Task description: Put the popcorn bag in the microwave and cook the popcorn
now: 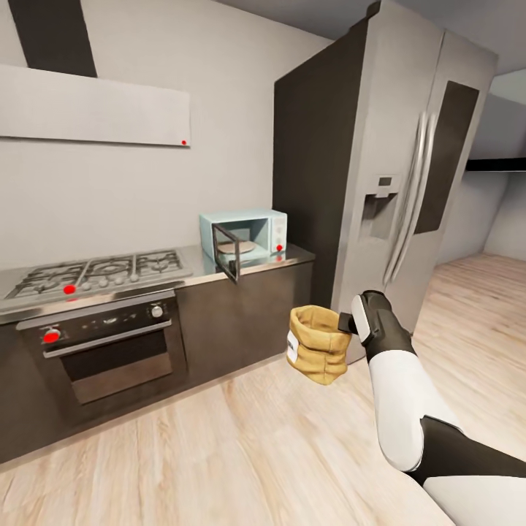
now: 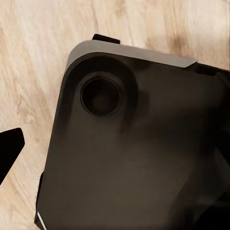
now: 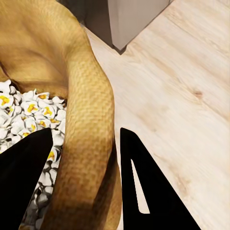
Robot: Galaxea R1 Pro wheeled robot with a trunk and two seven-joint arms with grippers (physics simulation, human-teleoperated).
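Observation:
The popcorn bag (image 1: 319, 343), a tan wrinkled sack, hangs upright in the air above the floor in front of the cabinets. My right gripper (image 1: 351, 321) is shut on its thick rim. In the right wrist view the rim of the popcorn bag (image 3: 86, 120) runs between the two black fingers of my right gripper (image 3: 85, 132), and white and yellow popped kernels (image 3: 28, 112) lie inside. The pale blue microwave (image 1: 272, 228) stands on the countertop (image 1: 292, 256) with its door (image 1: 226, 252) swung open. One dark finger (image 2: 9, 151) of my left gripper shows over the floor.
A gas hob (image 1: 95, 270) and black oven (image 1: 109, 351) are left of the microwave. A tall steel fridge (image 1: 409, 183) rises right of the counter. Light wood floor (image 1: 241, 453) stretches before the cabinets. The robot's dark base (image 2: 134, 153) lies below the left wrist.

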